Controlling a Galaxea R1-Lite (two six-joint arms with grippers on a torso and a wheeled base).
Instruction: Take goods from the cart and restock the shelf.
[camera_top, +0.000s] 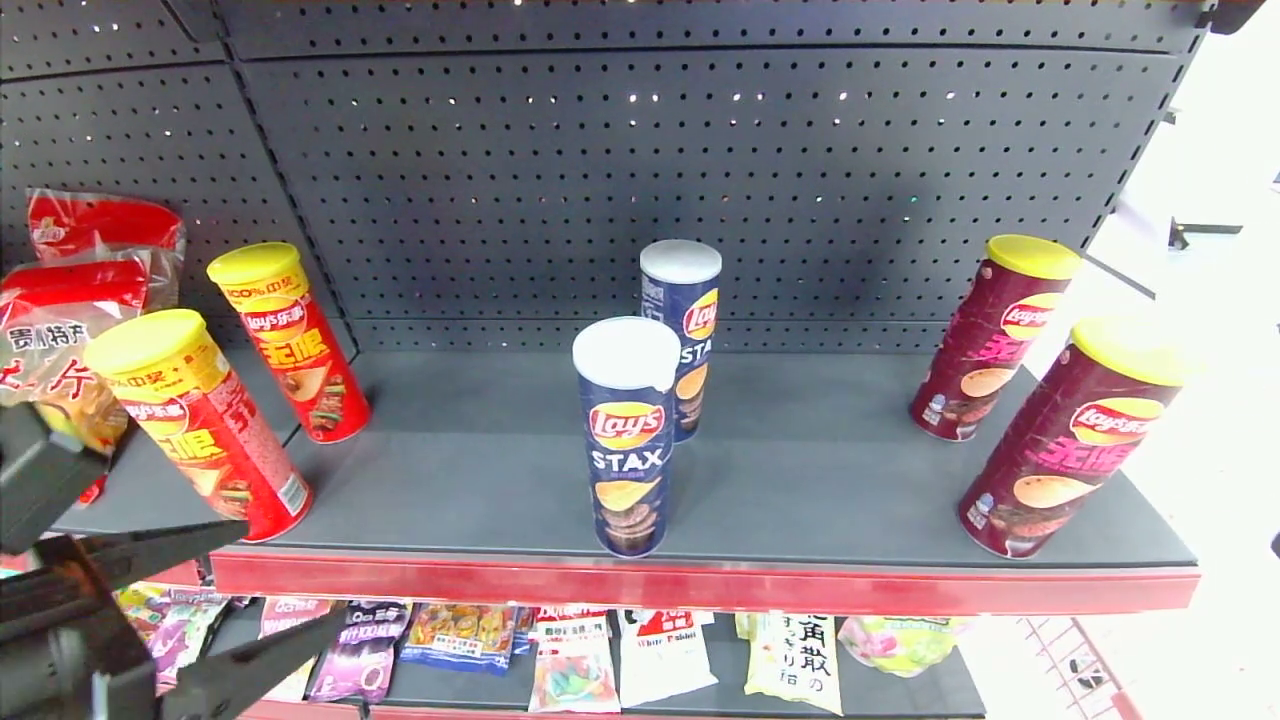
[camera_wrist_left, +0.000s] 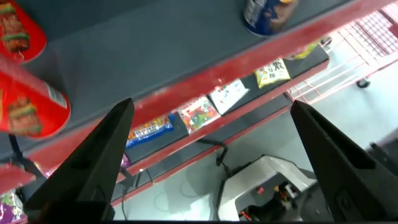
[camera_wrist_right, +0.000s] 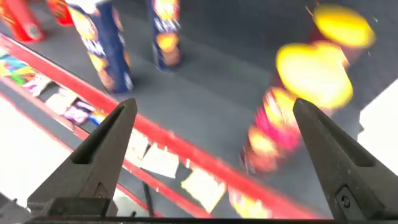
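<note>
Upright on the grey shelf (camera_top: 480, 470), six in all: two red chip cans (camera_top: 200, 430) left, two navy chip cans (camera_top: 628, 440) middle, two maroon chip cans (camera_top: 1070, 440) right, one near and one far in each pair. Two red snack bags (camera_top: 70, 300) far left. Left gripper (camera_top: 295, 570) and right gripper (camera_wrist_right: 214, 102) both near the shelf's front edge, fingers spread apart, empty.

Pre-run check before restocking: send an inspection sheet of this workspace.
Surface: grey shelf deck, red front edge.
Job's things: two red chip cans left, two blue chip cans centre, two maroon chip cans right, all standing.
Clutter: snack bags far left; snack packets on the lower shelf.
Claws: left claw open, empty, low before the shelf's left end; right claw open, empty.
Cables: black cable on the floor below.
Surroundings: pegboard back; red wire cart at right.
</note>
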